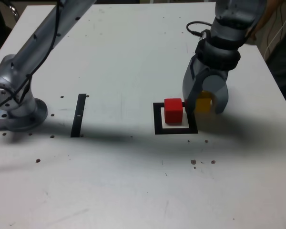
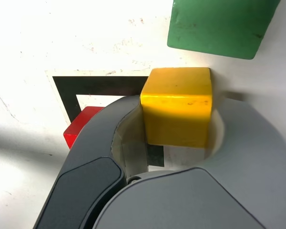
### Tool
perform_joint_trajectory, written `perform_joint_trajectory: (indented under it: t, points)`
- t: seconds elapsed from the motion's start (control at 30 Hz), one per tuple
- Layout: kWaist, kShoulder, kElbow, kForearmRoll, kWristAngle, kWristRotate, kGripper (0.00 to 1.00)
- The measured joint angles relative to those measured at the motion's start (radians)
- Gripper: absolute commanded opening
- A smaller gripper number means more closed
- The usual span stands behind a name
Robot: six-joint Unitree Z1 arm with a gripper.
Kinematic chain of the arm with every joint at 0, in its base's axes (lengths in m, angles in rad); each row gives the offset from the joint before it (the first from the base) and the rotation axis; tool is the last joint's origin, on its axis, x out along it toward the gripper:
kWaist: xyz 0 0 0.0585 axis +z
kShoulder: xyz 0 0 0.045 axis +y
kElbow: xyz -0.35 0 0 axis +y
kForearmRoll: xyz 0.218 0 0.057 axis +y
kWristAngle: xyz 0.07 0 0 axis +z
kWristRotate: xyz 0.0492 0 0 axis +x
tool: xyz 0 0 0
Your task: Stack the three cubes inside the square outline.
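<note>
My gripper (image 1: pixel 205 106) is shut on the yellow cube (image 1: pixel 204 101), just to the exterior view's right of the square outline (image 1: pixel 176 129). The red cube (image 1: pixel 173 110) sits inside that outline, close beside one gripper finger. In the wrist view the yellow cube (image 2: pixel 177 106) fills the space between the jaws of the gripper (image 2: pixel 177 119), both touching its sides. There the red cube (image 2: pixel 78 126) peeks out behind one jaw, on the outline (image 2: pixel 100 86). The green cube (image 2: pixel 219 26) lies on the table just beyond the yellow one; the exterior view does not show it.
A thin black strip (image 1: pixel 78 115) lies on the white table (image 1: pixel 133 181) towards the exterior view's left. The arm's base (image 1: pixel 14 109) stands at the left edge. A black cable (image 1: pixel 195 27) loops behind the wrist. Small dark specks dot the tabletop.
</note>
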Motion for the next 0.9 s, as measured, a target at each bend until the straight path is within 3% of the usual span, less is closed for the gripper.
perform_joint_trajectory:
  t: [0.33,0.9]
  points:
    - [-0.001,-0.011,-0.002,0.013,-0.001,0.0,0.22]
    - [-0.082,-0.222,0.077,0.084,-0.001,-0.033,0.22]
